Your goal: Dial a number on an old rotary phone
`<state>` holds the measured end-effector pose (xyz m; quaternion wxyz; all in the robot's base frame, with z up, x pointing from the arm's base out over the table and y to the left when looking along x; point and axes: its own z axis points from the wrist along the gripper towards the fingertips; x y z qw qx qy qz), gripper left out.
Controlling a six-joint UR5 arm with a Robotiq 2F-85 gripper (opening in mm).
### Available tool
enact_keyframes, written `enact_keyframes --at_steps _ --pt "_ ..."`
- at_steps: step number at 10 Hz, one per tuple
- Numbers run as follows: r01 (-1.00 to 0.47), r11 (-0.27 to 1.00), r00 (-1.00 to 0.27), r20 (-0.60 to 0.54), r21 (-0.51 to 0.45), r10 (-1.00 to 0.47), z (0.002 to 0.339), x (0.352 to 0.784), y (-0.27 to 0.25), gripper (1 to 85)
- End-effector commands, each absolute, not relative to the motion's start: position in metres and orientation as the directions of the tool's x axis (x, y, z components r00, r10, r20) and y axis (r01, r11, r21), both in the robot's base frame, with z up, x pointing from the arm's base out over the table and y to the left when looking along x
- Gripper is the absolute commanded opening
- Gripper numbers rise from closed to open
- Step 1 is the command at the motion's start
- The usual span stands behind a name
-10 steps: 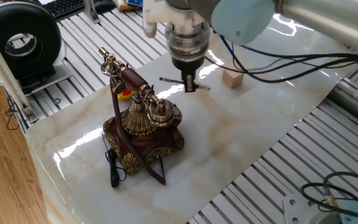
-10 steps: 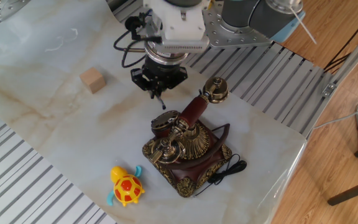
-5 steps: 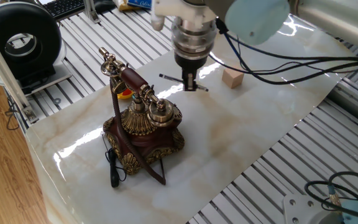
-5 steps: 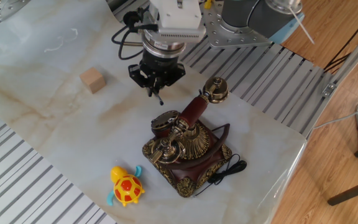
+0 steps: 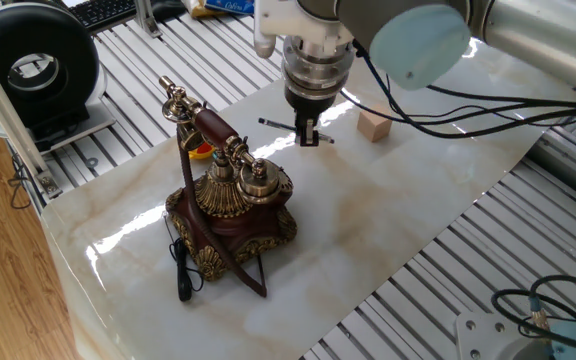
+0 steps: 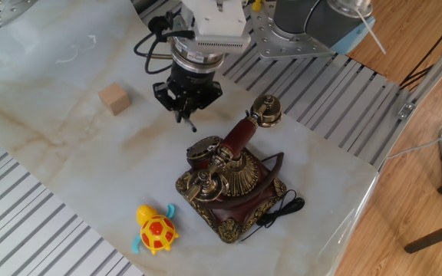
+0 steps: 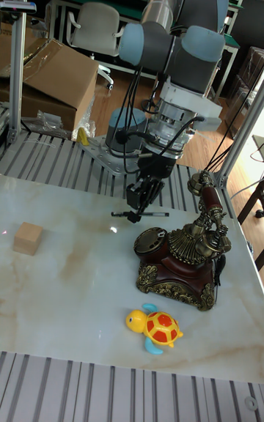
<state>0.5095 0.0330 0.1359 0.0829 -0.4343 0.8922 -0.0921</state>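
Above the table [image 6: 67,161] at frame centre, a thin dark pen [image 7: 139,214] was held crosswise in the jaws, clear of the old rotary phone [image 6: 229,180]; a wooden cube [image 6: 114,99] and toy turtle [image 6: 156,229] were seen nearby.

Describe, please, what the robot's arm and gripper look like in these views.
The arm has grey tubular links and pale blue-grey joint caps. At the wrist sit a white block and a ribbed silver metal collar. Below it, the gripper is small and black, with narrow dark fingers. Black cables loop from the wrist along the arm.
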Motion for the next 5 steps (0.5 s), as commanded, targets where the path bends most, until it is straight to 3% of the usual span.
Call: enact_keyframes --at_steps 1,3,5 --pt "-0.757 0.603 -0.602 -0.091 -0.251 -0.794 0.136 0.517 0.034 1.3" --pt "-0.750 0.589 -0.615 -0.009 -0.301 -0.788 0.138 0.514 0.009 1.3" --pt "-0.697 0.648 -0.673 -0.030 -0.306 -0.739 0.139 0.515 0.007 1.3"
